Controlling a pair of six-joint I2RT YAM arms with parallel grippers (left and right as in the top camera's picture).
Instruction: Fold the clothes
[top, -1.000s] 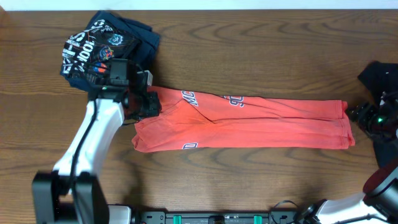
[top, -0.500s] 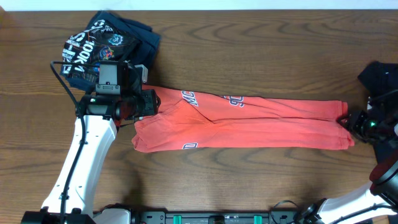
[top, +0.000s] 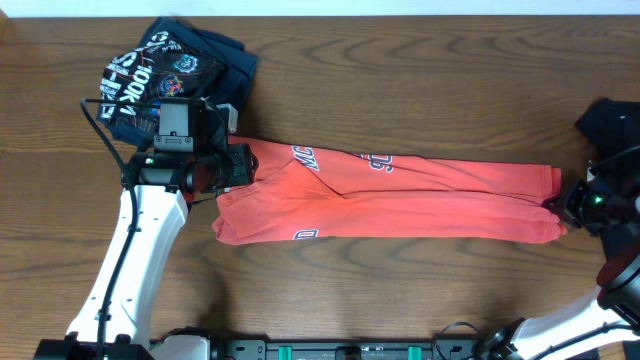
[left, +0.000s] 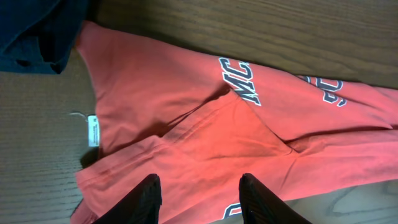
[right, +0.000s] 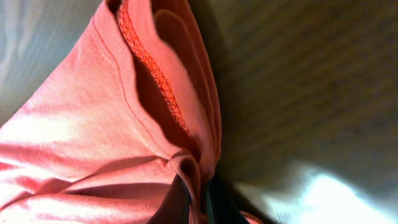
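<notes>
On the coral-red T-shirt (left: 186, 124) you can read "MC" in navy block letters edged with white; the next group of letters to its right and the fragment at the shirt's lower edge are partly folded over, so you can make them out only in part. The navy garment (top: 185, 62) carries white print with characters that look like "100", the rest illegible. The white tag (left: 93, 130) beside the shirt has print too small to read.

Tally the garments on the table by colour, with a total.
coral-red T-shirt: 1
navy printed garment: 1
black garment, cut off at the right edge: 1
Total: 3
</notes>
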